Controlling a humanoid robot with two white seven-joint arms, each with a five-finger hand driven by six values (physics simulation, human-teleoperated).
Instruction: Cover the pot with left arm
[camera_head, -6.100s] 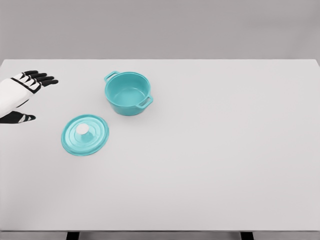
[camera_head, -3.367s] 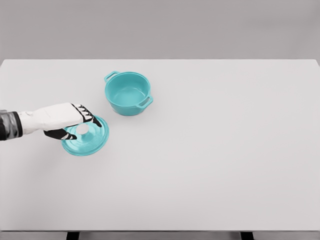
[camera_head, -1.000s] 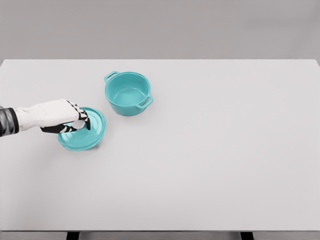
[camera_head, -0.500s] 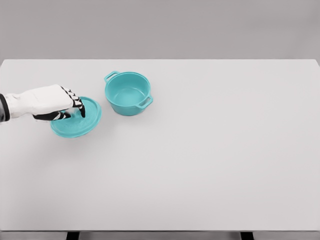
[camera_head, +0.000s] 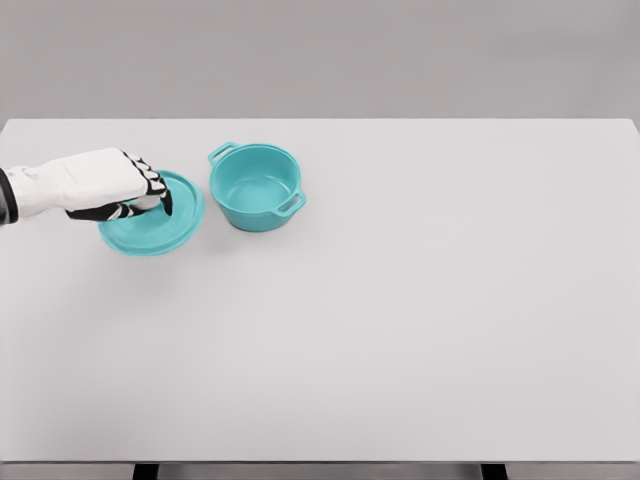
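Note:
A teal pot (camera_head: 256, 187) with two side handles stands uncovered on the white table (camera_head: 420, 300), left of the middle. Its round teal lid (camera_head: 155, 222) hangs a little above the table just left of the pot, slightly tilted. My left hand (camera_head: 140, 200) comes in from the left edge and is shut on the lid's white knob, which its fingers mostly hide. The lid's right edge is close to the pot's rim but apart from it. My right arm does not show.
The table's far edge runs just behind the pot. Nothing else stands on the table.
My left hand has lifted the lid off the table and carried it up and away from me, toward the pot's height. The pot has not moved.

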